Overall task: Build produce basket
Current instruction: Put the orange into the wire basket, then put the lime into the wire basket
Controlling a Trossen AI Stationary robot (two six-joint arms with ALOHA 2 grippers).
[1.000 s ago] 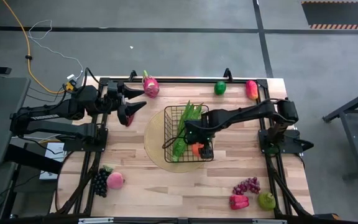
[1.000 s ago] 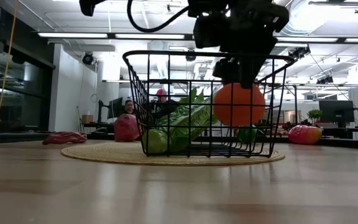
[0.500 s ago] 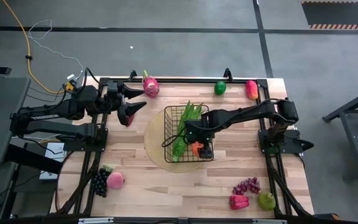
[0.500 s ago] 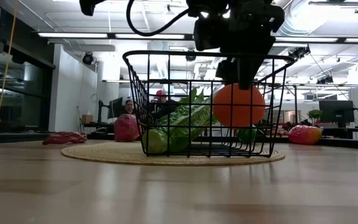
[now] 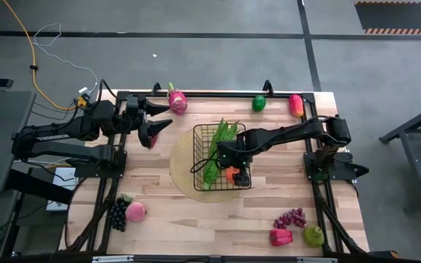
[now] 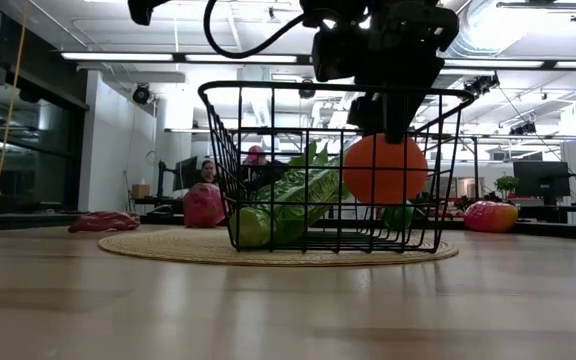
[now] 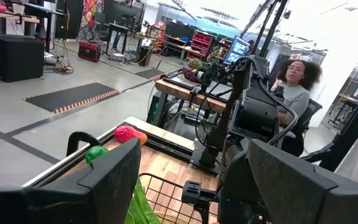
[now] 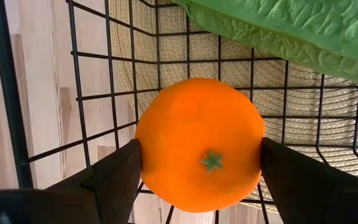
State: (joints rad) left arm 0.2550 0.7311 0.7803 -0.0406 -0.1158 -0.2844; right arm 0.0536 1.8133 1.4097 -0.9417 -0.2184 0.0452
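Right gripper (image 8: 197, 180) clamped on orange (image 8: 199, 144) inside basket (image 6: 333, 170), above its floor; fingertips cut off. Green lettuce (image 6: 288, 205) alongside. Left gripper (image 5: 156, 117) spread wide, near dragon fruit (image 5: 176, 100).

Right end effector (image 5: 234, 174) clamped; left end effector (image 5: 154, 117) spread, waiting.
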